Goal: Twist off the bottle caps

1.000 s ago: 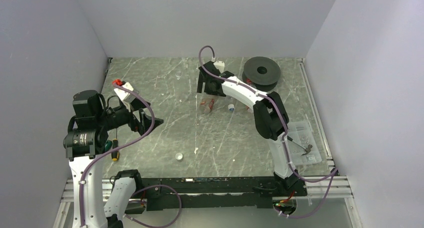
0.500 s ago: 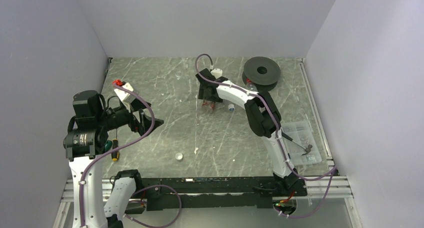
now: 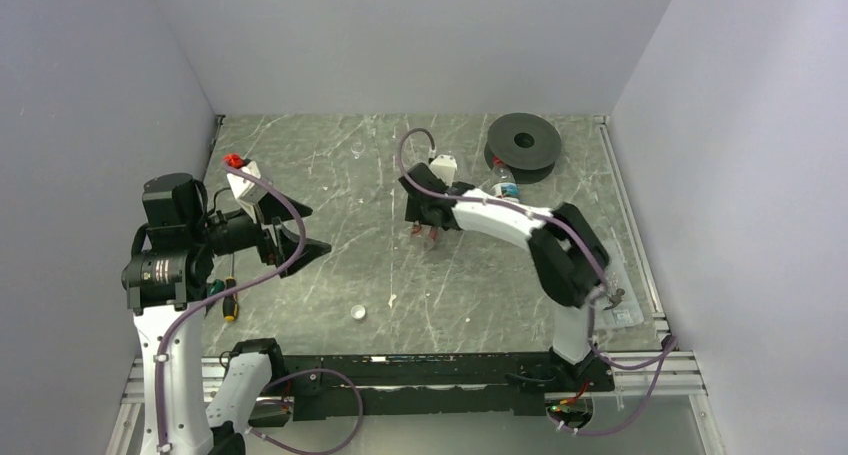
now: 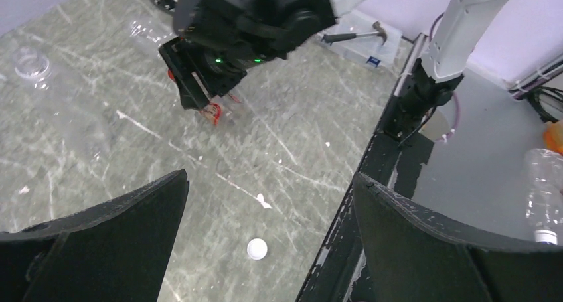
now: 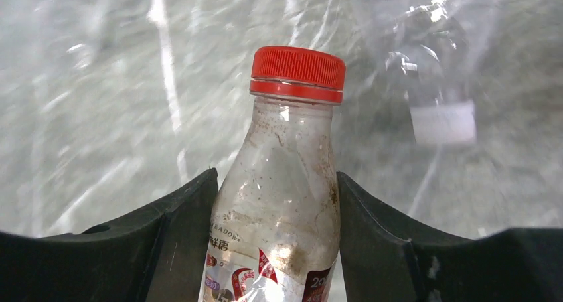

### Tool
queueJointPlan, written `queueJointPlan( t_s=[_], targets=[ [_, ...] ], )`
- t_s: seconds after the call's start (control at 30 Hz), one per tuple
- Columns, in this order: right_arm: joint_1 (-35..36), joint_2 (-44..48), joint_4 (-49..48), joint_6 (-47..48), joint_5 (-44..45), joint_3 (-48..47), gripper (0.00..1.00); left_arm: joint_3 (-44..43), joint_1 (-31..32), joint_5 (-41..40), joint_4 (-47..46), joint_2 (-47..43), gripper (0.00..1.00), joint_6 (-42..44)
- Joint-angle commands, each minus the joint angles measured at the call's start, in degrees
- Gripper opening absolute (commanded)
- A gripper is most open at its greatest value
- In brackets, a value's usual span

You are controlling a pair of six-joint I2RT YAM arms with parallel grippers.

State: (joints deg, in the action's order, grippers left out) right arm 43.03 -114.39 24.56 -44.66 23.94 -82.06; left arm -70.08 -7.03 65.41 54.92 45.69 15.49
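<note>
your left gripper point(image 4: 269, 179) hangs spread as wide as it goes, both fingers point(image 4: 99, 232) apart with nothing between them. just under and ahead of that open span a loose white cap point(image 4: 256, 249) lies flat on the marble table point(image 4: 299, 149). off the hand's right side, past the table edge, a clear bottle point(image 4: 544, 182) lies with its white cap on.

farther out from those fingertips you see your right gripper point(image 5: 275, 182) down near the table. its two fingers point(image 5: 172, 222) press against both flanks of the red-label bottle point(image 5: 282, 209), just under the shoulder, so the hand is pinching the bottle's body and not its top. the bottle's neck sticks straight out past the fingertips, and the red cap point(image 5: 298, 73) sits screwed on at its end, clear of both fingers.

beyond the red cap and to the right of that hand, a plain transparent bottle point(image 5: 431, 56) lies on the table with its own cap point(image 5: 443, 121) on; it is blurred, and it stays apart from the held bottle.

farthest from the right hand, toward the back wall, the black spool point(image 3: 525, 140) rests flat.
</note>
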Motion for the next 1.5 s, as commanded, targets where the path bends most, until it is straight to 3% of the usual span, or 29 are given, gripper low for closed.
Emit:
queueJointPlan(
  t_s=[0.0,0.27,0.47,0.67,0.83,1.07,1.37,1.47],
  targets=[
    [6.64,19.10,-10.01,0.27,5.52,7.81,0.38,-3.44,0.03,8.27,-1.07,1.58,0.99,-1.90],
    [21.42,36.52,-20.26,5.79,12.41,12.80,0.38,0.23,0.07,12.40,-9.47,-1.83,0.99,-11.98],
    [28.36,38.98,-28.71,11.20,15.96,7.97,0.38,3.76,0.09,13.02,-18.90,-4.95,0.99,-25.47],
    [32.83,35.32,-36.78,16.03,17.92,2.31,0.38,7.81,0.05,12.03,-32.55,-7.49,0.99,-41.84],
    [35.39,32.06,-42.52,19.81,17.78,-1.52,0.38,5.61,0.09,10.71,-26.75,-6.09,0.99,-37.59],
    [37.11,28.50,-45.26,20.45,14.89,-4.33,0.38,5.79,0.07,9.78,-26.20,-6.25,0.99,-36.97],
    [38.62,27.41,-47.86,21.37,13.74,-4.11,0.38,7.69,0.08,10.98,-32.31,-5.77,0.99,-40.42],
    [38.63,27.59,-48.88,21.54,12.65,-3.68,0.39,8.00,0.08,12.65,-32.41,-5.13,0.81,-39.27]
  ],
)
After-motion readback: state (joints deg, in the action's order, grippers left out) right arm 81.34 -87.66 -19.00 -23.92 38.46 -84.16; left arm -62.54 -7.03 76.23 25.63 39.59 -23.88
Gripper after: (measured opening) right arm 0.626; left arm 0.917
